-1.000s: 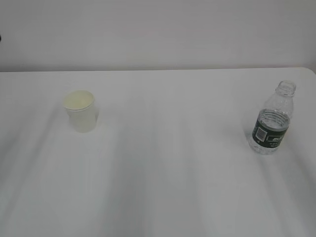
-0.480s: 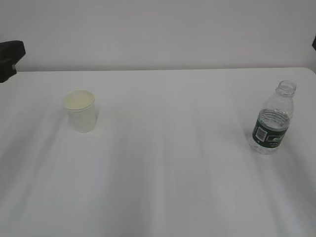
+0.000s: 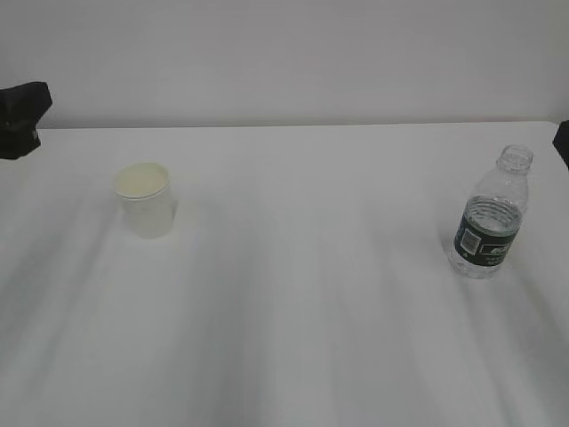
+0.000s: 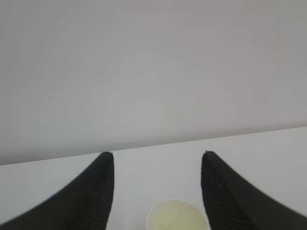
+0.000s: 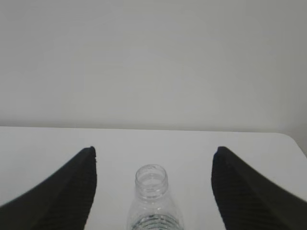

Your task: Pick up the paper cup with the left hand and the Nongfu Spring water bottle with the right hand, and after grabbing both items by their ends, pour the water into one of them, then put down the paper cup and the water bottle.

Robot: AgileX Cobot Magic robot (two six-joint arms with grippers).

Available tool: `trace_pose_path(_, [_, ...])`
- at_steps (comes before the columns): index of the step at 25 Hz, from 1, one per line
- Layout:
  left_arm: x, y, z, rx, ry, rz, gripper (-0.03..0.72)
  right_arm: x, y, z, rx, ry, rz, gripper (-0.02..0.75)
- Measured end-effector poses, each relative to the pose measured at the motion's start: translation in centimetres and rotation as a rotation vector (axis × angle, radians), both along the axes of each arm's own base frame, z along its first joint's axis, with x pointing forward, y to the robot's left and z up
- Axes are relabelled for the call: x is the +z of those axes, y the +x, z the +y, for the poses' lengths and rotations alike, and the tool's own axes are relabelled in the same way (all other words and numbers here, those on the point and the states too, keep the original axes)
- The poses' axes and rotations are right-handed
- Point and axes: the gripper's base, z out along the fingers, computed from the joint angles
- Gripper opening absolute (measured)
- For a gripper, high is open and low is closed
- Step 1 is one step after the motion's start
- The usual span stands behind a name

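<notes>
1. My left hand (image 4: 156,165) is hovering, fingers apart, paper cup (image 4: 176,216) lying between and below them.
2. My right hand (image 5: 154,163) is gaping over the Nongfu Spring water bottle (image 5: 152,199); label print is staying unreadable.

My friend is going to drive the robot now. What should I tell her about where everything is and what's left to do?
Left gripper: open, holding nothing. The paper cup shows just past and below its fingertips in the left wrist view.
Right gripper: open, holding nothing. The water bottle stands upright between its fingers in the right wrist view, untouched.
Cup and bottle both stand on the white table, cup on the left, bottle on the right, far apart. The bottle has no cap.
Done: nothing picked up.
Left: grab the cup with the left, the bottle with the right, pour, then set both down.
</notes>
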Motion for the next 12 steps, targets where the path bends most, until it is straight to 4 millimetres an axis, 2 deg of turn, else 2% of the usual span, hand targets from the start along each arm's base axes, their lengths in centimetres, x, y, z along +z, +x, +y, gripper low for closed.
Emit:
trace_pose_path(7, [-3.0, -1.9, 0.6, 0.004, 0.004, -0.002, 0.412, -1.9, -1.4, -0.1, 0.003, -0.002, 0.002, 0.569])
trace_pose_path(12, [-4.8, -2.0, 0.6, 0.007, 0.011, 0.013, 0.41, -2.9, -2.0, -0.1, 0.004, 0.002, -0.004, 0.569])
